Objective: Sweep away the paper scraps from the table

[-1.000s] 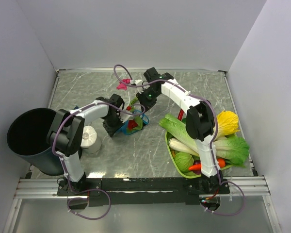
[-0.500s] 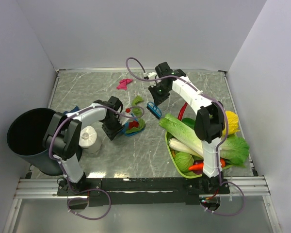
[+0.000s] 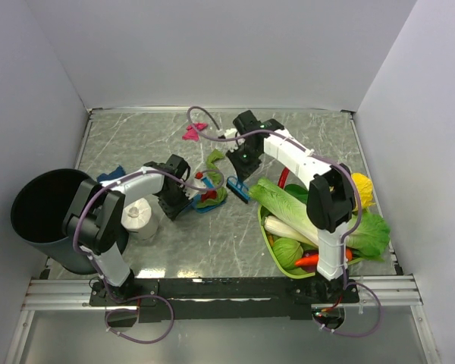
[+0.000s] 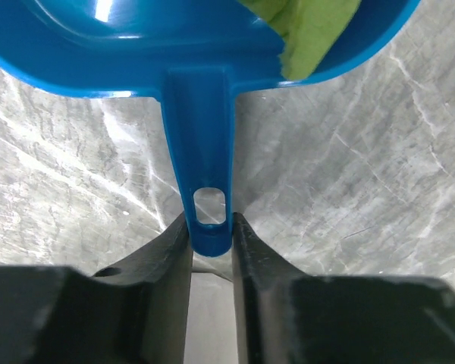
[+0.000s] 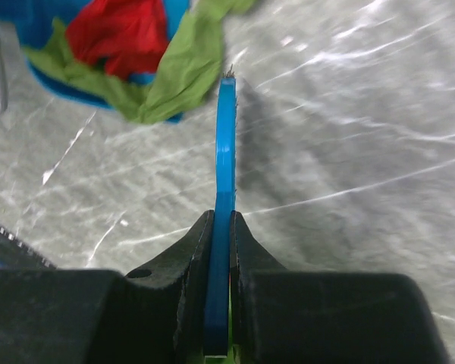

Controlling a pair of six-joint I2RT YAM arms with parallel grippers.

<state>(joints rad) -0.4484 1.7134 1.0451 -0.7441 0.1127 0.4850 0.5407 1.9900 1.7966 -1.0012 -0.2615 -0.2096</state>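
My left gripper [image 4: 211, 227] is shut on the handle of a blue dustpan [image 4: 136, 45] that rests on the grey marble table [image 3: 136, 144]. In the top view the pan [image 3: 209, 203] holds a red scrap [image 3: 207, 195]. A green scrap [image 3: 214, 171] lies at its mouth. My right gripper [image 5: 220, 224] is shut on a thin blue brush [image 5: 225, 144], whose tip stands just right of the green scrap [image 5: 174, 83] and red scrap [image 5: 121, 34]. The brush [image 3: 240, 189] also shows in the top view. A magenta scrap [image 3: 191, 133] lies apart at the back. A blue scrap [image 3: 110, 174] lies beside the bin.
A black bin [image 3: 42, 216] stands at the near left with a white tissue roll [image 3: 139, 214] next to it. A green tray [image 3: 267, 235] of vegetables fills the near right. White walls enclose the table on three sides.
My right gripper moved a little to the right with the brush. The green scrap stayed about where it was. The left gripper shifted only slightly.
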